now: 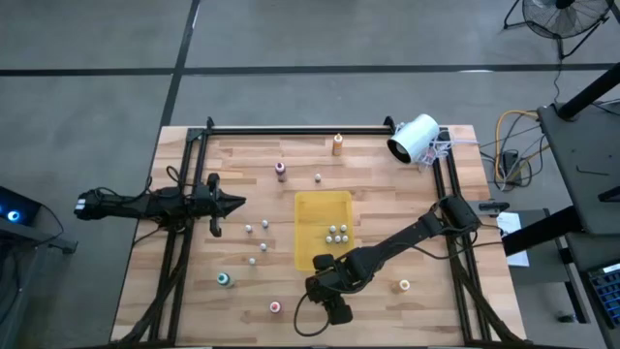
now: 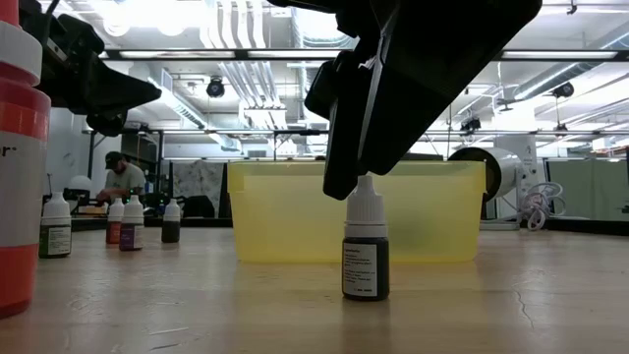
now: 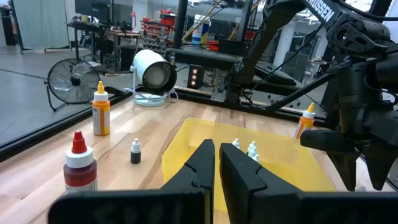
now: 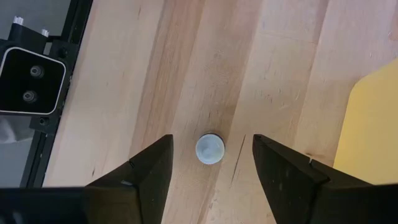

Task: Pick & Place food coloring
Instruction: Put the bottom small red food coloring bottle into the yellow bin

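Bottles, a few small ones, already sit in the yellow tray; many more stand scattered on the counter. Right hand, fingers apart, hangs above one small bottle beside the tray. Left hand waits, fingers together.

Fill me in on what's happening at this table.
The right claw hangs open, pointing down over a small white-capped bottle that stands on the wooden table just off the yellow tray; the bottle sits between the fingers, not yet gripped. Five small bottles already stand in the tray, and others are scattered around it. The left claw waits shut at the table's left side.
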You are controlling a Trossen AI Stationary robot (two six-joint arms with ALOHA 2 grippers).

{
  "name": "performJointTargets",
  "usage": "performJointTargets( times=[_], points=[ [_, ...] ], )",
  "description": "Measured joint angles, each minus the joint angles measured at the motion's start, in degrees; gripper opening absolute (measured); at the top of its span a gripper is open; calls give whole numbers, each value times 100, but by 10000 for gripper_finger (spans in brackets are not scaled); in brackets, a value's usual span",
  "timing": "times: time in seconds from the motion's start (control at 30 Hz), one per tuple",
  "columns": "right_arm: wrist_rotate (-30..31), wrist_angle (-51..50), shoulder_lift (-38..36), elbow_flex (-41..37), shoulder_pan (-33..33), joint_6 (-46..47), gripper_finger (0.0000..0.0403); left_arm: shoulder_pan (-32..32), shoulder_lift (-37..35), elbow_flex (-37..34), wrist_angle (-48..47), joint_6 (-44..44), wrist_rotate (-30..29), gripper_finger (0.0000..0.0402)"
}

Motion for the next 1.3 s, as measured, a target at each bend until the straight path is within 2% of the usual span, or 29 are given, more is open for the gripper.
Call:
performJointTargets(
  times=[0.47,0.73,1.3],
  points=[
    [-20,-772,-9,228,2,-243,211,0,2,-2,-9,0,0,0],
    [24,-702,-9,446,4,-543,211,0,2,-4,-9,0,0,0],
    [47,-390,269,339,119,-623,211,2,19,-7,-11,-2,-1,0]
  ],
)
